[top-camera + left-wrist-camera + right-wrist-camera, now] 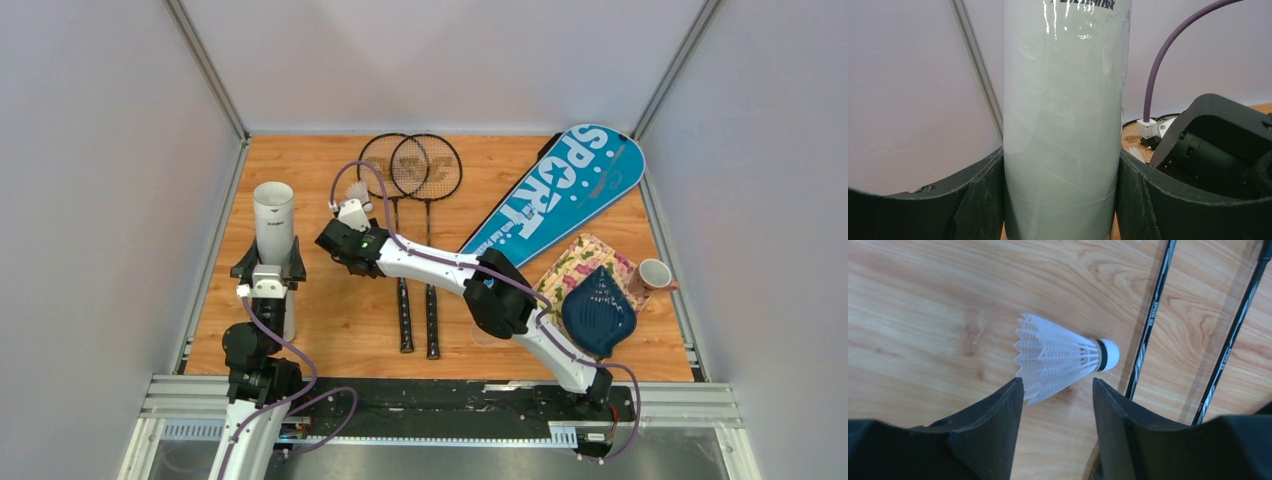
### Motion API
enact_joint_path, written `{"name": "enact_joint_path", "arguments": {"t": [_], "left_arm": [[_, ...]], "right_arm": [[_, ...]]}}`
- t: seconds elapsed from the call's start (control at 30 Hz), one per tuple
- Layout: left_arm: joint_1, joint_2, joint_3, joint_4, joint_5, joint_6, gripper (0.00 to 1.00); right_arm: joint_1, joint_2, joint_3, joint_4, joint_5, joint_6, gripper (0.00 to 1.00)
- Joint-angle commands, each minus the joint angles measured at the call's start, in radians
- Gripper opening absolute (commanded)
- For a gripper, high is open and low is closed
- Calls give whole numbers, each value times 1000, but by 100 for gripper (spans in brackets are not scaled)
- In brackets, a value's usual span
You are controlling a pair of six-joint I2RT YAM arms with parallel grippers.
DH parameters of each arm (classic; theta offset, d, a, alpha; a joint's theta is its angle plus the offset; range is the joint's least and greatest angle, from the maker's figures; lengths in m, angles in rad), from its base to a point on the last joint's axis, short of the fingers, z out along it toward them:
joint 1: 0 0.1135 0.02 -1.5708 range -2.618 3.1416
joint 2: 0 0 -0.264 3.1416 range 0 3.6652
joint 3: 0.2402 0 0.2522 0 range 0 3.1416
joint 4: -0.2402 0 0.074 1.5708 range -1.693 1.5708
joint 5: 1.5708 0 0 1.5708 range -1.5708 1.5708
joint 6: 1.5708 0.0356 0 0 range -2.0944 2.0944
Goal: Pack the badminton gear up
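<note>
The long white tube (273, 222) stands upright at the left, and my left gripper (268, 268) is shut on its middle; it fills the left wrist view (1063, 115) between the fingers (975, 200). One white shuttlecock (1060, 357) lies on the wood, cork to the right, just ahead of my open right gripper (1058, 387), which hovers over it and touches nothing. From above the shuttlecock (357, 191) is next to the racket heads. Two black rackets (428, 200) lie side by side. The blue SPORT cover (560, 190) lies at the back right. Other shuttlecocks are not visible.
A floral cloth (585, 258), a dark blue shell-shaped object (598, 312) and a cup (652, 274) sit at the right edge. The racket shafts (1147, 330) run just right of the shuttlecock. Grey walls close in the table on three sides.
</note>
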Motion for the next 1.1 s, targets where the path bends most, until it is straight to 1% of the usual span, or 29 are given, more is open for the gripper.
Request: {"name": "enact_joint_path", "arguments": {"t": [0.0,0.03,0.07,0.13,0.17,0.2,0.23,0.3,0.33,0.37,0.43,0.47,0.5,0.53,0.57,0.6,0.63,0.67,0.7,0.73,0.77,0.8,0.83,0.87,0.9,1.0,1.07], "left_arm": [[2,-36,-15,-73,-27,-3,11],[2,-35,-15,-73,-28,-1,11],[2,-36,-15,-74,-28,-3,11],[2,-33,-15,-73,-25,-3,11],[2,-32,-15,-73,-25,-3,11],[2,-32,-15,-74,-22,-4,11],[2,-33,-17,-74,-22,-4,11],[2,-30,-17,-76,-16,-3,11],[2,-30,-18,-74,-13,-1,11],[1,-27,-18,-74,-9,0,11],[1,-21,-18,-71,24,0,11],[2,-13,-20,-65,43,-1,11],[2,-13,-23,-62,95,-6,11],[2,19,-23,-58,137,-14,11],[2,36,-23,-42,189,-17,11],[2,47,-28,-32,309,-18,11],[1,59,-28,-21,371,-30,11],[1,86,-26,-6,427,-35,11],[2,100,-25,1,538,-40,11],[2,114,-25,10,582,-47,11],[1,141,-25,22,622,-52,11],[2,154,-23,25,693,-58,11],[1,165,-21,28,723,-66,11],[2,180,-23,45,754,-70,11],[1,185,-31,59,815,-80,11],[-1,212,-38,93,913,-95,11],[-1,226,-37,90,933,-103,11]], "right_arm": [[-8,35,78,-1,121,-55,54],[-8,44,84,-1,130,-70,52],[-8,46,88,0,146,-72,47],[-8,47,81,19,157,-92,42],[-9,50,82,25,169,-96,35],[-9,50,85,26,173,-103,31],[-9,47,85,25,184,-107,22],[-9,13,67,28,207,-123,12],[-9,-5,38,34,215,-129,5],[-9,-57,23,39,216,-148,0],[-11,-124,-16,39,223,-175,0],[-14,-178,-89,43,206,-202,0],[-20,-285,-132,68,183,-211,0],[-32,-354,-179,71,146,-210,0],[-75,-417,-263,89,-12,-210,0],[-104,-553,-316,103,-118,-222,0],[-159,-613,-357,111,-211,-225,0],[-187,-669,-394,112,-325,-219,0],[-219,-729,-449,105,-384,-206,0],[-292,-813,-459,86,-458,-196,0],[-334,-858,-471,56,-606,-183,0],[-376,-894,-497,50,-677,-167,0],[-443,-962,-513,49,-755,-169,0],[-469,-982,-517,43,-914,-181,0],[-485,-997,-516,30,-981,-193,0],[-490,-1001,-444,-21,-1161,-199,0],[-479,-991,-404,-32,-1254,-164,0]]}}
